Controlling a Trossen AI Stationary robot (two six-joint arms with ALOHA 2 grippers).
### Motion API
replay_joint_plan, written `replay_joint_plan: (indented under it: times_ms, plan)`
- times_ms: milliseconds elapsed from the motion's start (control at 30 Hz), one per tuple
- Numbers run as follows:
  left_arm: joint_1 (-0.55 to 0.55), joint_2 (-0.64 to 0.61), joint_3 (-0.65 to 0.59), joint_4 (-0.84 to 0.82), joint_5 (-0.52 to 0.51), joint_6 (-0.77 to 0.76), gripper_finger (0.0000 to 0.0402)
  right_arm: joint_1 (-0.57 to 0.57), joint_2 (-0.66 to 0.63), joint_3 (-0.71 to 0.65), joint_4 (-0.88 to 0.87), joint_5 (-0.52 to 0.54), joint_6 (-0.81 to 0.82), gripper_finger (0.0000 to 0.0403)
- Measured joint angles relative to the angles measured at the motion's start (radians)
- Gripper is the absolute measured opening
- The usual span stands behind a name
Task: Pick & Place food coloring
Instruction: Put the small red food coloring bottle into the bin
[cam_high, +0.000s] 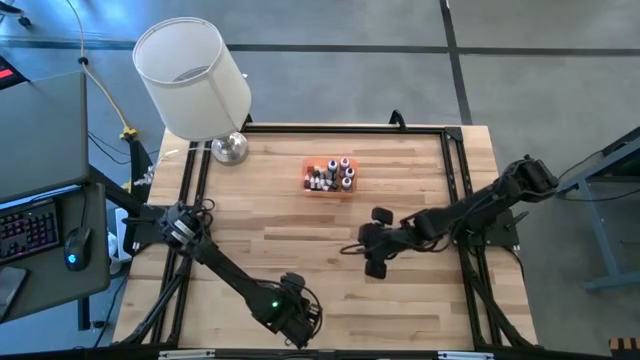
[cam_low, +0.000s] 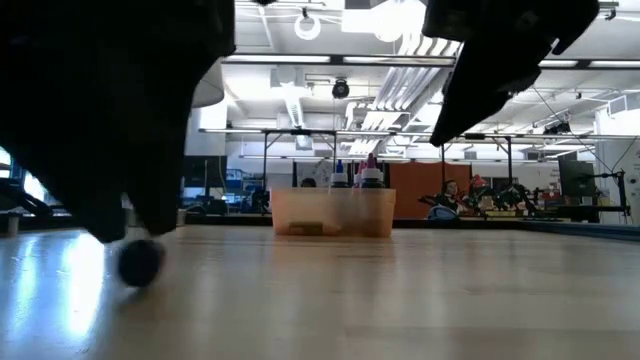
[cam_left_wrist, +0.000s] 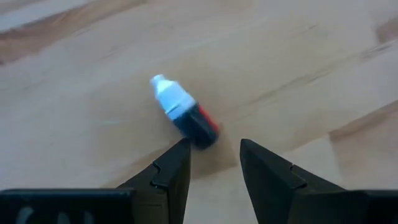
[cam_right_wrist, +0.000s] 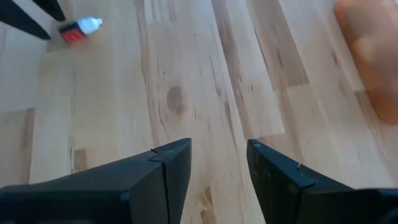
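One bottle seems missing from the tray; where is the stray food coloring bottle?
The stray bottle lies on its side on the bare table, at its near edge, just ahead of the left end effector, apart from the orange tray.

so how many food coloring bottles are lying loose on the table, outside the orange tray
1: a loose bottle lies on its side just ahead of the left tool, at the table's near edge. The others stand in the tray; more may be hidden.

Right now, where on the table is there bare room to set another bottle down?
Bare wood lies between the tray and the right gripper, and across the left half between the lamp and the left arm. It is crowded in the tray, and by the near edge, where the left gripper stands open over a lying bottle.
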Motion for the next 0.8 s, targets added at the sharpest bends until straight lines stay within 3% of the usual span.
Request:
replay_joint_plan:
  times_ms: [500,800]
  plan:
    - [0.005,-0.004,0.001,-0.017,-0.045,0.024,0.0138,-0.089,0.000,0.001,0.083,-0.214,-0.175,0.0149]
    - [0.004,-0.004,0.001,-0.080,-0.045,0.118,0.0138,-0.095,0.000,0.001,0.083,-0.216,-0.182,0.0149]
